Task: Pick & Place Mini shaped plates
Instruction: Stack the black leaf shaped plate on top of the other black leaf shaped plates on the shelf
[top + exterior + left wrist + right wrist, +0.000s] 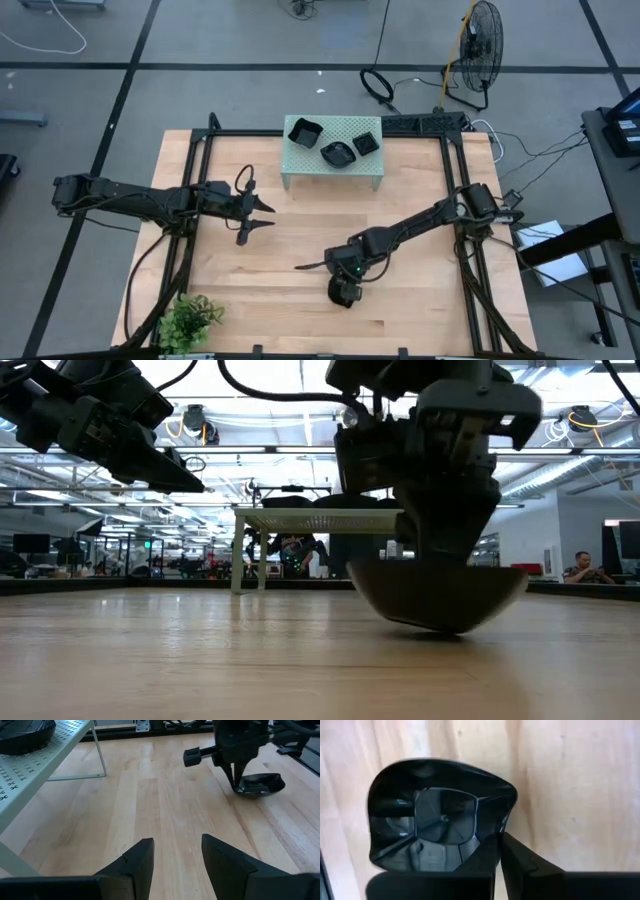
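High view: right gripper [345, 290] pinches rim of glossy black rounded-square mini plate [343, 292], resting on wooden surface [420, 300] well before pale green perforated stand [305, 160]. Left gripper [262, 216] hovers, jaws part open.

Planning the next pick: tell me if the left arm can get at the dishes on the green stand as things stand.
Probably yes. The left gripper hangs open above bare table just short of the green stand, and nothing lies between it and the three dishes on top; the right gripper works far off.

Two dark cabled arms [130, 195], tapered pincers [175, 865]
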Motion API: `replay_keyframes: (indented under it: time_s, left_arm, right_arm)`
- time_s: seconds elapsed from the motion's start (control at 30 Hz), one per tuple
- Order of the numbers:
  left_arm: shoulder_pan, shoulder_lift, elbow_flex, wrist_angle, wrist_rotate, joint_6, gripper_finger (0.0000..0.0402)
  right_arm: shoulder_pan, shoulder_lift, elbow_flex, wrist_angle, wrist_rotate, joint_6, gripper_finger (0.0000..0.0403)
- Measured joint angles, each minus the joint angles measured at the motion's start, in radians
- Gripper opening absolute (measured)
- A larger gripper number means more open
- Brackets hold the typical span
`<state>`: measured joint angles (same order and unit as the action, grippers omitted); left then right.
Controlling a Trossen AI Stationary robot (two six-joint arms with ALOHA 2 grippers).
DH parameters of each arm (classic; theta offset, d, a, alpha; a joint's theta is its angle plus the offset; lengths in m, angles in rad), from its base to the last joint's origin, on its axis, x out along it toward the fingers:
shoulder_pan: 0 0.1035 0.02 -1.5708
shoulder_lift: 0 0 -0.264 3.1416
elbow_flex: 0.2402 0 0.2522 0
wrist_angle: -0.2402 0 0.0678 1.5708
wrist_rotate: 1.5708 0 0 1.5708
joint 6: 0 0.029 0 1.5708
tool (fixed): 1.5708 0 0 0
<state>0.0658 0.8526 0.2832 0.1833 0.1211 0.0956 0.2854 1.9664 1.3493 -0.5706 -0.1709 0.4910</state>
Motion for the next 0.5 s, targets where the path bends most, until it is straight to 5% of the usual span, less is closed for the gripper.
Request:
replay_keyframes:
  time_s: [0.23,0.5]
  left_arm:
    - [0.0,0.0,0.0,0.0,0.0,0.0,0.017]
    - [0.0,0.0,0.0,0.0,0.0,0.0,0.017]
  right_arm:
    - [-0.045,-0.007,0.001,-0.048,0.113,-0.11,0.0003]
    - [-0.072,-0.042,0.0,-0.013,0.406,-0.375,0.0002]
